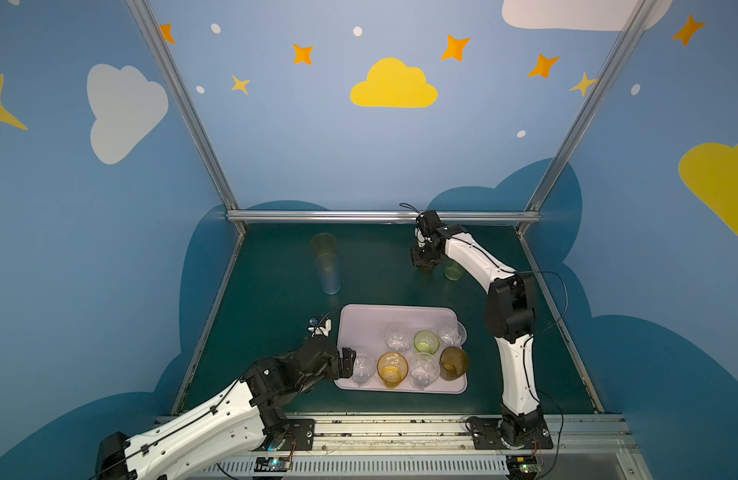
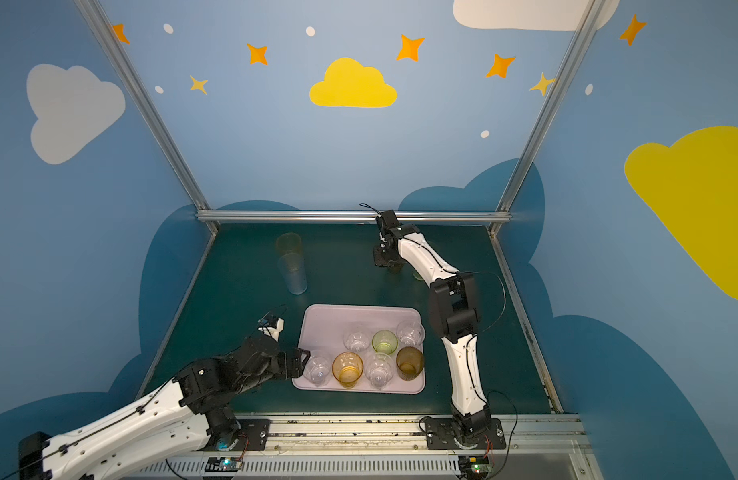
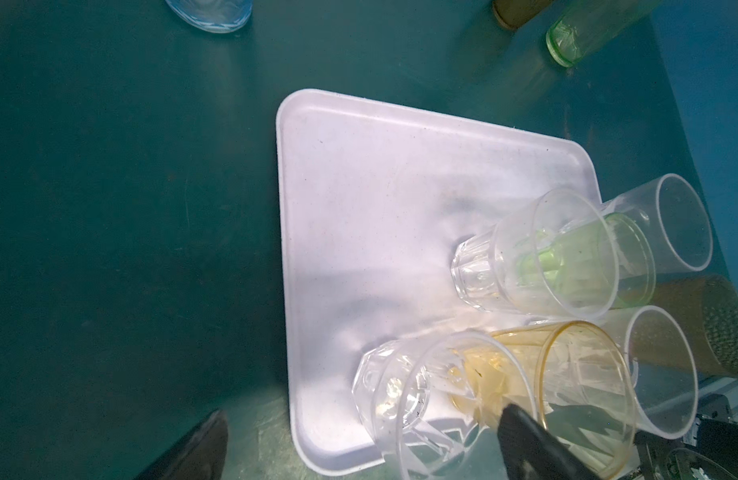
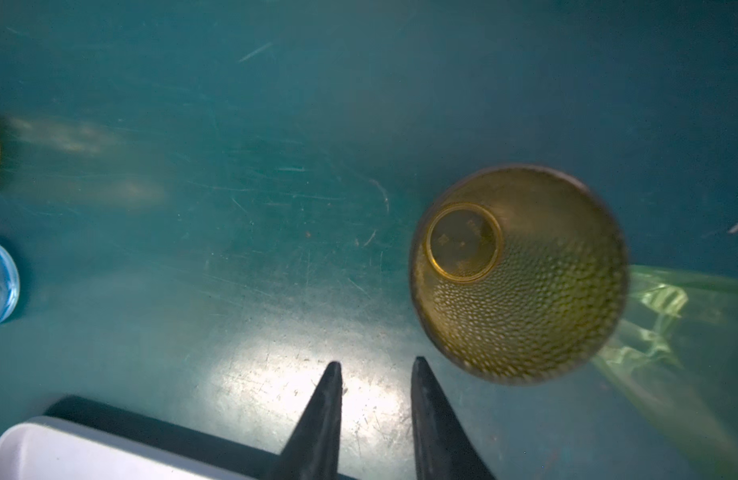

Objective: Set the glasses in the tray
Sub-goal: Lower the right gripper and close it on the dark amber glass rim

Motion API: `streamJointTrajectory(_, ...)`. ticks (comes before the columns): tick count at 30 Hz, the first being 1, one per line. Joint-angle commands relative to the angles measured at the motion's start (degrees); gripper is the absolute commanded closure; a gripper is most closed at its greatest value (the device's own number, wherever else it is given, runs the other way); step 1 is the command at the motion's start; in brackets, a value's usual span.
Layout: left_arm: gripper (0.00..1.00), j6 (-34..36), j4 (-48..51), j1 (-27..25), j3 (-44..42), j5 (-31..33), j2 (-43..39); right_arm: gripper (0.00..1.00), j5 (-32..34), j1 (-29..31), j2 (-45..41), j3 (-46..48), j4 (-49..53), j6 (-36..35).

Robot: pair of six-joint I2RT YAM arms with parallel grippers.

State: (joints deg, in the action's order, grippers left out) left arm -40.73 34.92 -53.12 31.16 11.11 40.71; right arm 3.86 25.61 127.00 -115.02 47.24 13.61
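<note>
Since right jaws sit narrow, empty, beside brown tumbler (image 4: 521, 274): widen, then centre; avoid green glass (image 1: 453, 271) alongside; left jaws released.

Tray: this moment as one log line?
tray: seven glasses | left gripper: open, at clear glass | right gripper: open, beside far brown glass

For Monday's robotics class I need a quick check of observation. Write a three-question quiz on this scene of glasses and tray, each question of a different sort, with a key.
1. How many glasses stand in the tray?
2. True or false: the right gripper is holding the brown glass outside the tray.
3. Which glass is nearest the left gripper? A tall blue; B short clear; C green.
Key: 1 seven; 2 false, its jaws stand empty beside that glass; 3 B, the clear glass at the tray's corner.
</note>
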Motion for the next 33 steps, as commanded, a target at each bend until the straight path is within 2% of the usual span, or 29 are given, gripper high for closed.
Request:
streamJointTrajectory(1,0.00,1.1,-0.1,0.4,1.4,1.0,0.5,0.70,3.5,0.1,1.5,-3.3,2.2,-1.4)
streamJointTrajectory(7,0.00,1.1,-0.1,0.7,1.1,0.9,1.0,0.68,6.9,0.2,3.5,-4.6,2.7,-3.4)
streamJointTrajectory(23,0.00,0.8,0.1,1.4,0.9,0.3,1.6,0.66,6.8,0.1,9.3,-10.6,4.8,-6.0)
streamJointTrajectory(33,0.00,0.5,-0.1,1.6,1.0,0.1,2.1,0.75,6.8,0.2,9.7,-10.3,5.2,-6.1)
